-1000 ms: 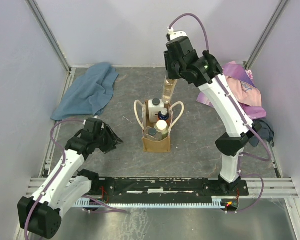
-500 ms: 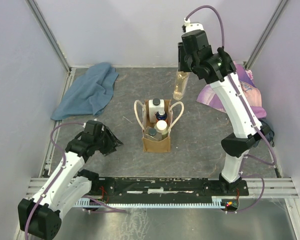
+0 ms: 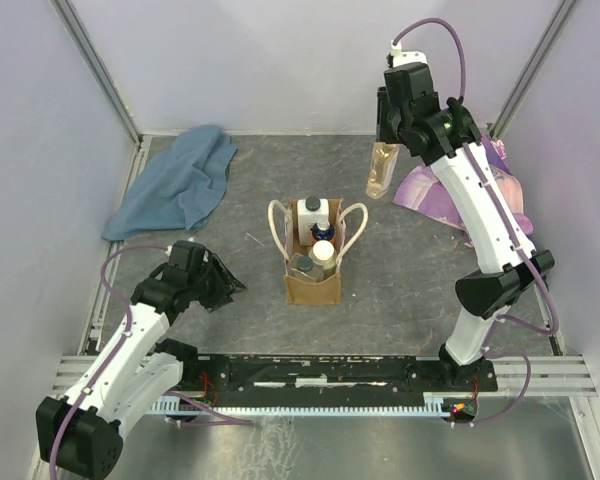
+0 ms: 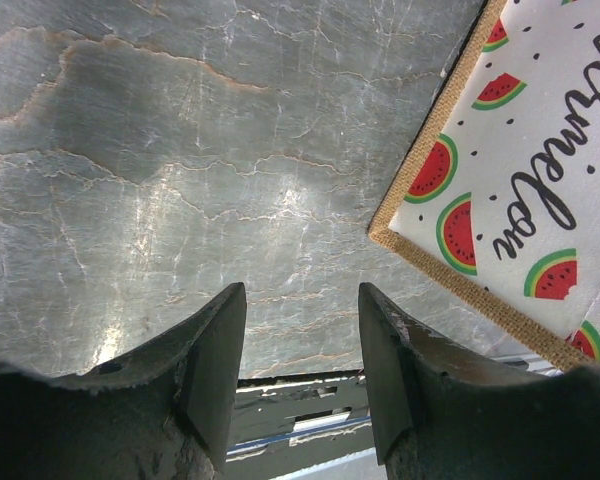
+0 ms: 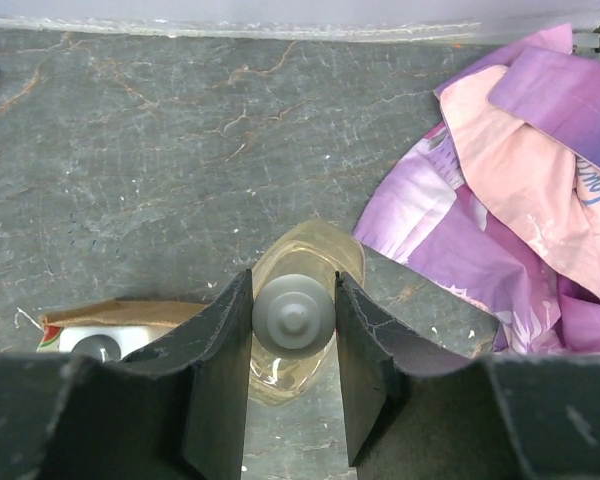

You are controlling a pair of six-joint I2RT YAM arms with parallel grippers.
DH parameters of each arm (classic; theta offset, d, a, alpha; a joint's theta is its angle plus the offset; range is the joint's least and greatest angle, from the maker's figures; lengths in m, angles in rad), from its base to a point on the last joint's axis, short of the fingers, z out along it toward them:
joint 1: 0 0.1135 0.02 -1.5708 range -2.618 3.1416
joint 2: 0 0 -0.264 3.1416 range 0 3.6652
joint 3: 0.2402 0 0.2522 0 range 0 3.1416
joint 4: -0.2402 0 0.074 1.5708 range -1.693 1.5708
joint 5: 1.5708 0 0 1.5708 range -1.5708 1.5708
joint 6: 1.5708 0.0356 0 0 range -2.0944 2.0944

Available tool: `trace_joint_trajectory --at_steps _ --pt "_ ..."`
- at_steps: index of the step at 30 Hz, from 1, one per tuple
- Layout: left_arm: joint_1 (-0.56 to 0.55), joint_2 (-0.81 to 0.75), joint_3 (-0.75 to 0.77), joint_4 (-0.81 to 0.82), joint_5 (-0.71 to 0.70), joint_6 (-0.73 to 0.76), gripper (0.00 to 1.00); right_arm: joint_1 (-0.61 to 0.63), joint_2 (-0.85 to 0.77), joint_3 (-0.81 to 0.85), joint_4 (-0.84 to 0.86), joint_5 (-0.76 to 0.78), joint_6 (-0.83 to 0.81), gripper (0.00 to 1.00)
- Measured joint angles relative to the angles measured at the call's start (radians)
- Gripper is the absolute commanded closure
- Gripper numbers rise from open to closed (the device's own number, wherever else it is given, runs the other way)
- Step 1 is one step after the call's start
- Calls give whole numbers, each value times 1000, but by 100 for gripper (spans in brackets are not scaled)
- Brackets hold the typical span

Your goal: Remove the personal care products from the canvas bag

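Right end effector (image 5: 293, 300) gripping pale bottle (image 3: 380, 172), hanging beneath, canvas bag (image 3: 313, 288) apart

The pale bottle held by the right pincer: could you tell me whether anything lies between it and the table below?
Nothing visible does: bare table lies under the pale bottle. The pink-purple cloth sits close on its right, the canvas bag nearer the arms on its left.

L gripper (image 4: 300, 300), jaws apart, over grey marbled table (image 4: 180, 170); watermelon-print canvas bag (image 4: 520, 180) at right, clear of it.
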Motion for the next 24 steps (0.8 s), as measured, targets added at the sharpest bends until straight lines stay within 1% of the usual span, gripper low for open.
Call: trace_joint_trajectory --at_steps 7,18,24 --pt "0 0 -3 0 0 0 44 -36 -27 -150 84 -23 2 67" --pt "0 -19 -37 -2 -1 -2 44 -99 -54 -465 301 -63 11 67" --pt "0 -9 -37 -2 -1 -8 45 -112 -53 -562 385 -73 14 68"
